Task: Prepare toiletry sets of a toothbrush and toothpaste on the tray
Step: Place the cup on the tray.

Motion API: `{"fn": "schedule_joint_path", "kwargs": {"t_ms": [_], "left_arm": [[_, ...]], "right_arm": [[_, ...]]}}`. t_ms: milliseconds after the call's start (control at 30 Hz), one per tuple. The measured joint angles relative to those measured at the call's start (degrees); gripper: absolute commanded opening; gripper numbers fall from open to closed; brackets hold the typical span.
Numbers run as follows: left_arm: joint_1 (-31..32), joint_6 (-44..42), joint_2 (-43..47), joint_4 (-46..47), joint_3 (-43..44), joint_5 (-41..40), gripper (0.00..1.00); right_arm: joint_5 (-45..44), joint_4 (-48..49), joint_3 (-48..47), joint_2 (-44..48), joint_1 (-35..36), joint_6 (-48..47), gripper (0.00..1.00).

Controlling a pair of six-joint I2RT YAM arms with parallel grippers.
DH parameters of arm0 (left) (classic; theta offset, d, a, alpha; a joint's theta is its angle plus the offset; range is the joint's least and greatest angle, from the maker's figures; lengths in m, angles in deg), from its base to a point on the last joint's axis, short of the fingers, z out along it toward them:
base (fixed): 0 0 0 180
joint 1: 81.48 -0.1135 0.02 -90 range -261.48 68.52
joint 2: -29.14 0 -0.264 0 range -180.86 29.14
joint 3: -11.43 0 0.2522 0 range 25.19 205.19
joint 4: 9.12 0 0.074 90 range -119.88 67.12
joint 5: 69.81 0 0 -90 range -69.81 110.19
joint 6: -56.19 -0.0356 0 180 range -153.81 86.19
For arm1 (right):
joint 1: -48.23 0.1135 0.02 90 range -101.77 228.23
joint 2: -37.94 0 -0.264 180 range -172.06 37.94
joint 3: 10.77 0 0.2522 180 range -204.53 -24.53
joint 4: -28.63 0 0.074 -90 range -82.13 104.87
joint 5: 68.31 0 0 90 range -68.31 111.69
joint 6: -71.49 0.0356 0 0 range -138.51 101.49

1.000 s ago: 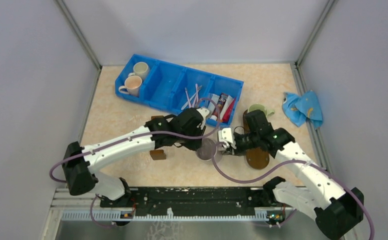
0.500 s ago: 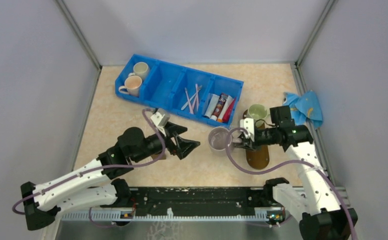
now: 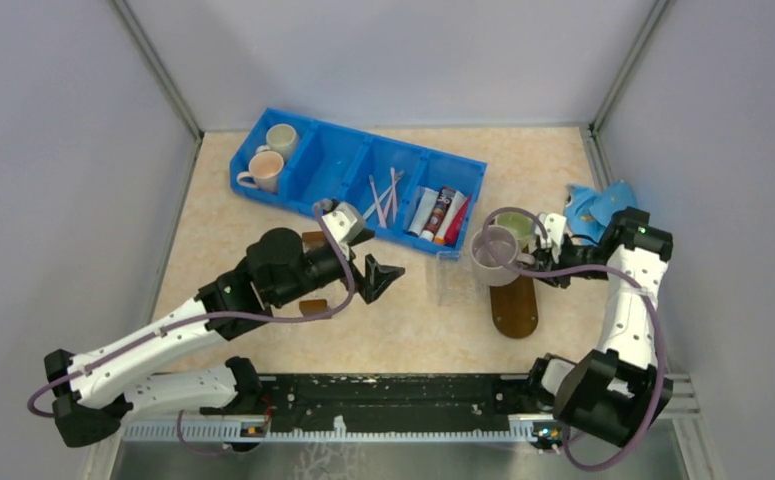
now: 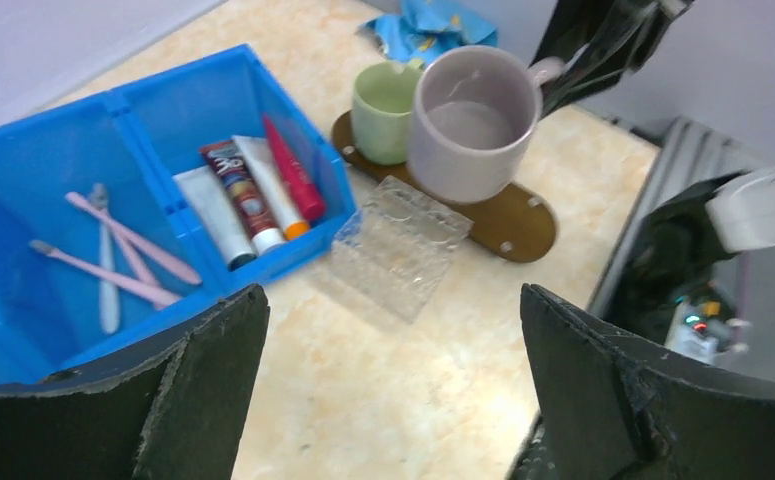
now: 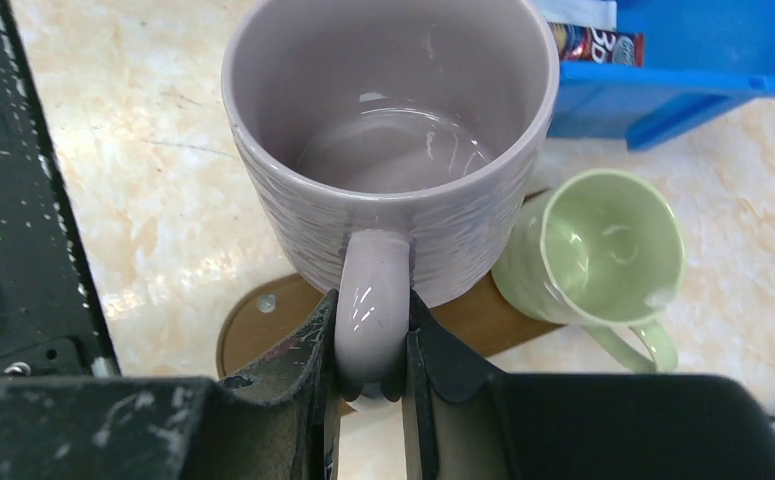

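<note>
At your far left, the blue bin lies slantwise on the counter. Its end compartment holds a white mug and a peach-lined mug. Further right, one compartment has the pale pink and white toothbrushes lying loose, and the last has the toothpaste tubes in white, dark and red. One dark tube carries lettering that looks like "3D"; the rest is too small to read.

Your left claw hangs over bare counter near the bin, spread wide and holding nothing. A small brown block sits under that arm. A clear plastic blister lies flat between the bin and the tray.

The tray rests right of centre with a green mug on its far end. Your right claw pinches the handle of a mauve mug over the tray; you cannot tell whether it touches.

A blue cloth lies crumpled by the right wall. The counter is beige speckled stone, and the walls are pale grey.
</note>
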Motion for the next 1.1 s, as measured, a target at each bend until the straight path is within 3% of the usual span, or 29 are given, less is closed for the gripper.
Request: {"fn": "schedule_joint_path", "kwargs": {"t_ms": [333,600,1100], "left_arm": [[-3.58,-9.07,1.16,-1.97,-10.25,-3.93,0.99],[-3.98,-10.21,1.27,-1.88,-10.45,-3.96,0.99],[-4.7,-10.32,1.25,-1.9,-10.45,-3.89,0.99]], "right_arm": [[-2.29,-2.25,0.7,-8.17,-13.16,-13.86,0.0],[-4.98,-1.73,8.57,-15.23,-14.99,-20.94,0.0],[-7.17,-0.94,11.82,-17.53,-19.89,-22.53,0.0]]}}
